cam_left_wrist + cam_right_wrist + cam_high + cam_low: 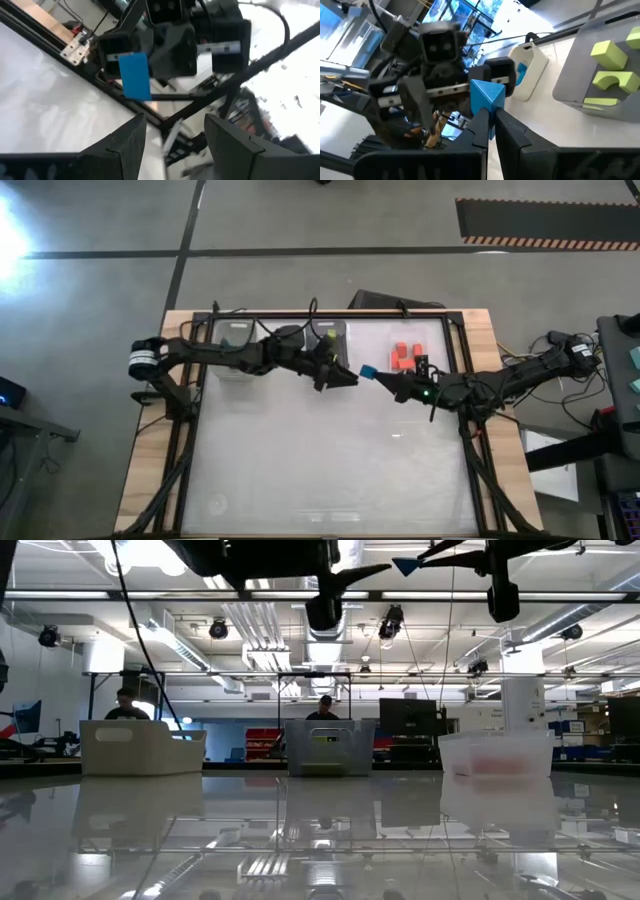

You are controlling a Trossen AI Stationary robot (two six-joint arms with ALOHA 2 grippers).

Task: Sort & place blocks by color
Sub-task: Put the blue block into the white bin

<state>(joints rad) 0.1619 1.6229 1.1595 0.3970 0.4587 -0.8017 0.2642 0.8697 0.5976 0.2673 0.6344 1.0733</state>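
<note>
Blue block (368, 370) hangs in mid-air above the desk (330, 470), pinched by the right tool (385, 378). The left tool (350, 376) faces it, fingers spread and empty. If the right lets go early, the block likely drops between them.

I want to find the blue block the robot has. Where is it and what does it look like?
Look above the middle of the table, where the two arms meet. The right end effector pinches a small blue block. It is the only block in the air; the red blocks lie in a bin.
</note>
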